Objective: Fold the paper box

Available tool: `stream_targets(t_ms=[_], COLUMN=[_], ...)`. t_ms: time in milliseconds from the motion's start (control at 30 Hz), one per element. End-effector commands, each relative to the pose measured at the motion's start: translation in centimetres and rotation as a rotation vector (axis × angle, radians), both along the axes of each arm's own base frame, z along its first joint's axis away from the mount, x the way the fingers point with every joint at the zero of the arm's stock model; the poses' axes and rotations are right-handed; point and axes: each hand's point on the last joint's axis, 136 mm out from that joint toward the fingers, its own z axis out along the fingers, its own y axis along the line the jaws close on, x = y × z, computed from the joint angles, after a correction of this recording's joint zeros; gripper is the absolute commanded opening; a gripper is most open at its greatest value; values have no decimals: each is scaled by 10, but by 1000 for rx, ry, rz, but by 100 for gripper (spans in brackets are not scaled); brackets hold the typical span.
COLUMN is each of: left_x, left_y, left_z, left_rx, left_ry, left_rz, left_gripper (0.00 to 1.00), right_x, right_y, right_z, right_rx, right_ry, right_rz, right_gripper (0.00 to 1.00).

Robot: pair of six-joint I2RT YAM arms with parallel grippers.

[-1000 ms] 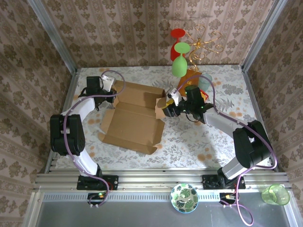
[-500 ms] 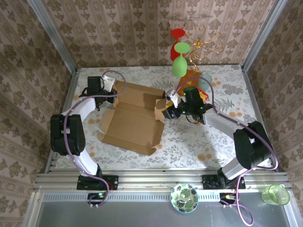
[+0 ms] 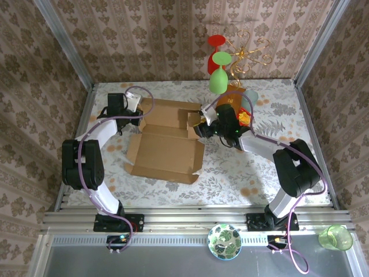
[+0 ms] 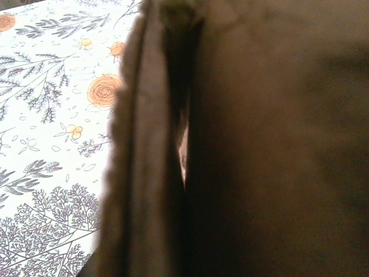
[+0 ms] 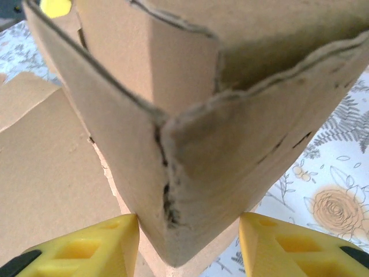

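Snugly, paper box (image 5: 196, 144) corner within right hand (image 5: 187, 245)

Item: large plain brown corrugated cardboard mailer box (image 3: 167, 151), die-cut with flaps and tabs. Main panels opened flat, left of centre on the floral worktop (image 3: 230, 173); far-right corner flaps (image 5: 173, 144) raised upright, meeting.

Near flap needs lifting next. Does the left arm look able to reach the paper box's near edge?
Probably not yet: the left gripper looks shut on the paper box at its far-left flap. Released, its way looks free.
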Motion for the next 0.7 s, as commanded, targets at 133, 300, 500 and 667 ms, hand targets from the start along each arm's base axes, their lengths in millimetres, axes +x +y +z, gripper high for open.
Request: stream_targets(t_ms=[133, 300, 500, 667], left_x=[-6, -8, -11, -12], left_y=[-10, -7, -5, -3], left_z=[8, 5, 5, 5], left_rx=[-29, -26, -23, -16], left_ry=[-9, 2, 13, 24], left_rz=[-19, -3, 12, 40], left_gripper=[0, 0, 0, 0], right_x=[34, 47, 57, 62], right_y=[5, 2, 6, 5], right_z=[24, 22, 23, 22], right_rx=[11, 24, 84, 68], right_ry=[-108, -140, -167, -181], right_rz=[-202, -333, -391, -446], right_gripper=[46, 38, 22, 2])
